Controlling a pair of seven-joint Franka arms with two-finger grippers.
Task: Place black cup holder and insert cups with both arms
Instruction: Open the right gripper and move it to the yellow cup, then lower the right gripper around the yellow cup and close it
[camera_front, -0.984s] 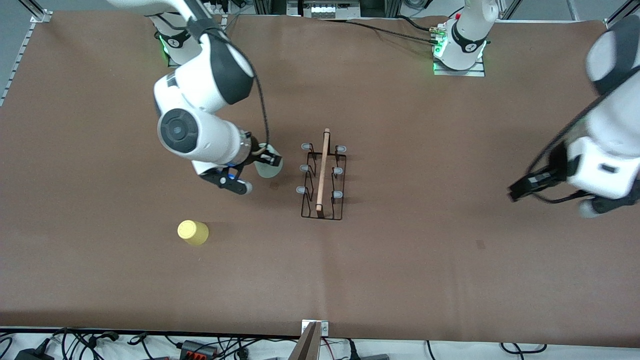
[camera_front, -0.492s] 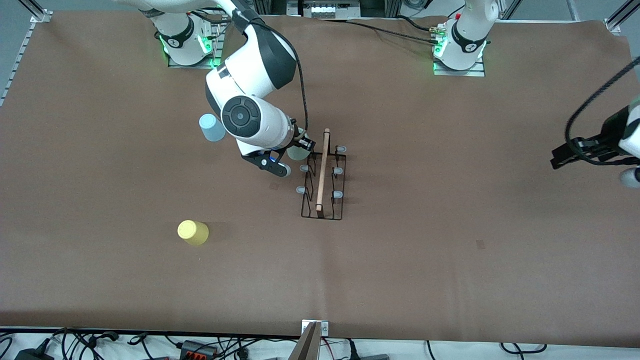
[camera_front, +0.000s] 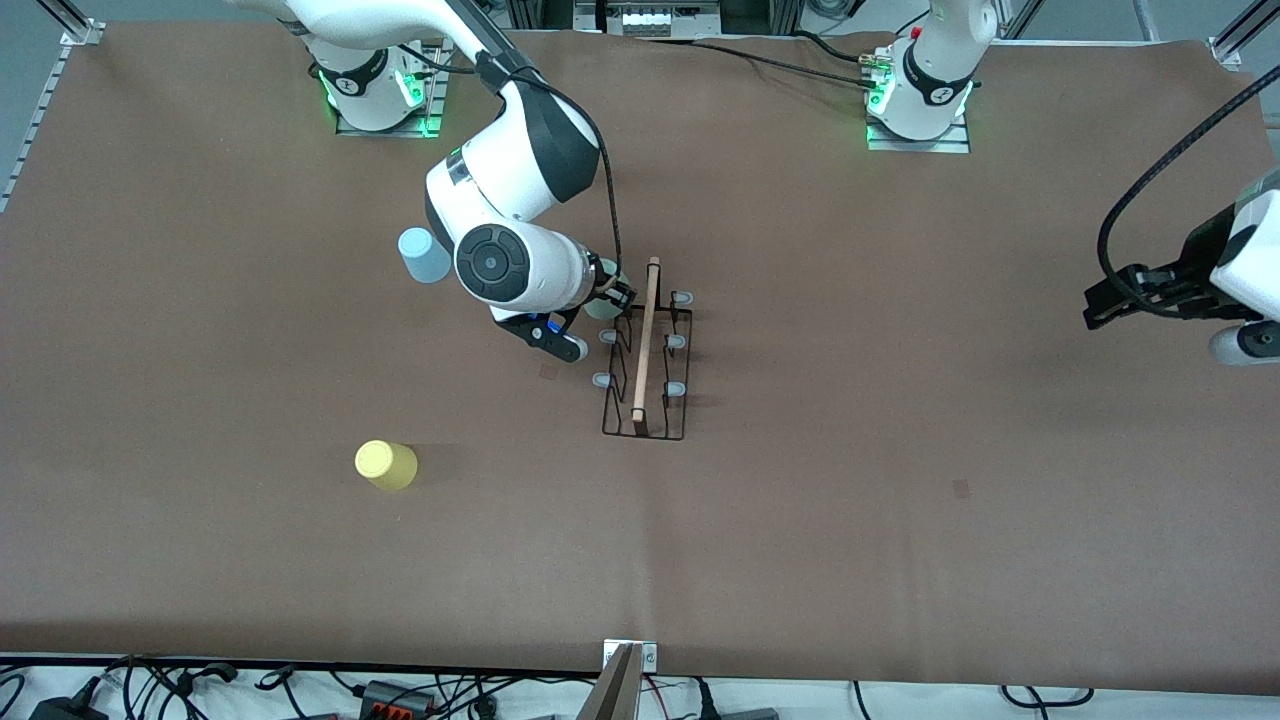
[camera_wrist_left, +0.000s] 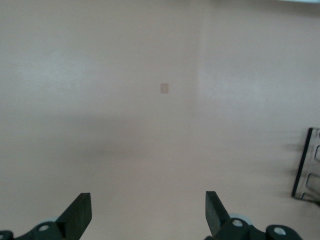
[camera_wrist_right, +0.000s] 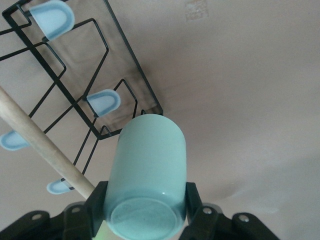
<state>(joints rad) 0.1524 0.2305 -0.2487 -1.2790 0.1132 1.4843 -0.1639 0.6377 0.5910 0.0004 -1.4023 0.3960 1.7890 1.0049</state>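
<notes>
The thin black wire rack with capped prongs (camera_front: 646, 362) stands mid-table, bare brown tabletop (camera_front: 900, 520) around it.

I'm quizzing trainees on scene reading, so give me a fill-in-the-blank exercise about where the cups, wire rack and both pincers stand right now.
1. The right pincer is shut on the pale ____ green plastic cup.
2. It holds that cup over the thin black wire rack with the light ____ rod handle.
3. The left pincer hangs ____ over bare table.
4. The small plastic cup nearest the front camera is the ____ one; the light blue cup stands farther.

Missing words: mint; wooden; open; yellow
</notes>
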